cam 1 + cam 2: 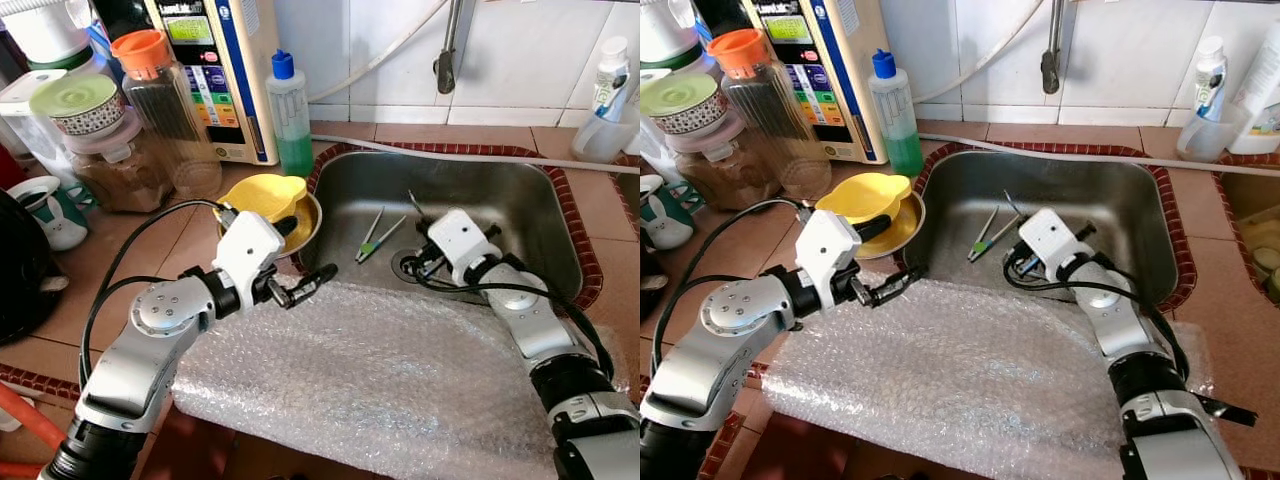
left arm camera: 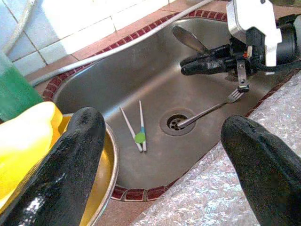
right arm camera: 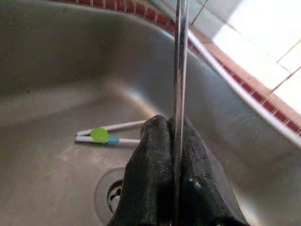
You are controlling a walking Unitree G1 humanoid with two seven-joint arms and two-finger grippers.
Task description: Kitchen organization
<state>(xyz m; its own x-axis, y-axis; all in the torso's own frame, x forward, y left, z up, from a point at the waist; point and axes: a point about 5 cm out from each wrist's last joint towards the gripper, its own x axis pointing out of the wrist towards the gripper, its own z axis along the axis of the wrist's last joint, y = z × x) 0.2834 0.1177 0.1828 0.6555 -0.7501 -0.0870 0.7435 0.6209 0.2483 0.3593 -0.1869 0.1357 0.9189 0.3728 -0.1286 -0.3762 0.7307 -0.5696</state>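
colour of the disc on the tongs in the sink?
Lime green disc, on white tongs with a teal band. Clearest in the right wrist view.

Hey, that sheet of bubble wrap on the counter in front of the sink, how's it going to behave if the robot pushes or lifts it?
The bubble wrap looks thin and crinkled, so it would probably flop and sag rather than lift flat. Being mostly air, it is likely very light and may slide or bunch up when pushed across the tiles. One edge overhangs the sink, so a nudge could tip it in.

A green soap bottle (image 1: 290, 115) and lidded jars (image 1: 150, 110) stand beside a water purifier (image 1: 215, 70).
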